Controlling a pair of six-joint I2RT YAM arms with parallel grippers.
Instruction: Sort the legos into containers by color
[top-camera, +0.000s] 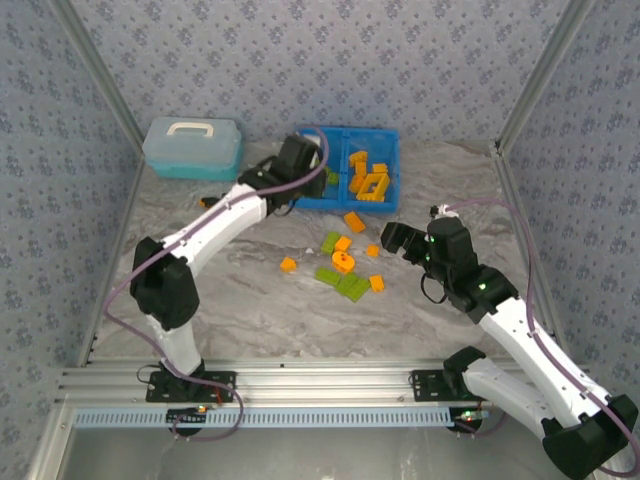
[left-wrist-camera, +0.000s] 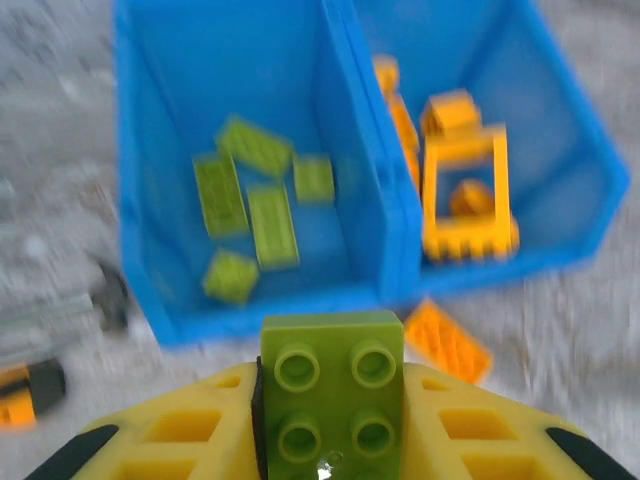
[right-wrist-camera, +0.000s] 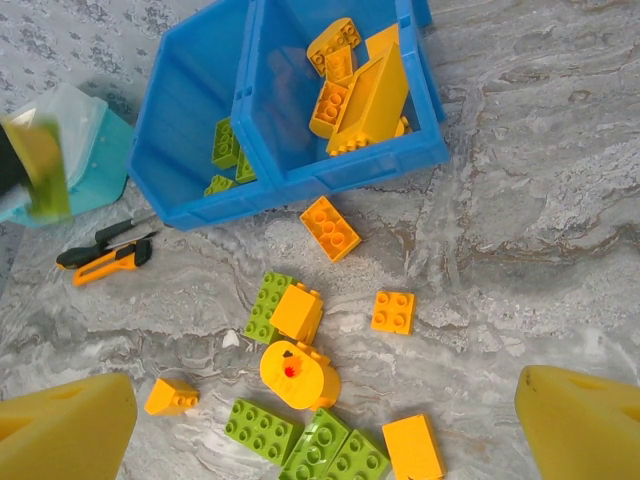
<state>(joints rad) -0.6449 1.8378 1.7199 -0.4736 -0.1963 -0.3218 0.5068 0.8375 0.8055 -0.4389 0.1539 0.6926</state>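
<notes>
**Item:** small lime-green plastic studded brick (left-wrist-camera: 333, 365).

**Location:** clamped between the yellow fingers of the left gripper (left-wrist-camera: 332, 440), just short of the near wall of the rectangular bright blue plastic bin (left-wrist-camera: 280, 305).

**Orientation:** studs up toward the wrist camera, side faces against the finger pads. Two rows of two studs on show, lower end cut off at the picture edge. Long axis not determinable; if any, along the fingers, toward the bin.

**Step in hand (judged):** delivery of a green piece.

**Next move:** short advance over the left compartment (left-wrist-camera: 250, 80), already stocked with flat lime-green bricks (left-wrist-camera: 248, 205), then release. Keep off the right compartment (left-wrist-camera: 545, 130), home of the open orange frame (left-wrist-camera: 465, 190).

**Right gripper** (top-camera: 402, 240): fingers wide apart, empty, just beside the loose green and orange bricks (top-camera: 345, 265) on the grey marbled table (top-camera: 250, 310).
</notes>
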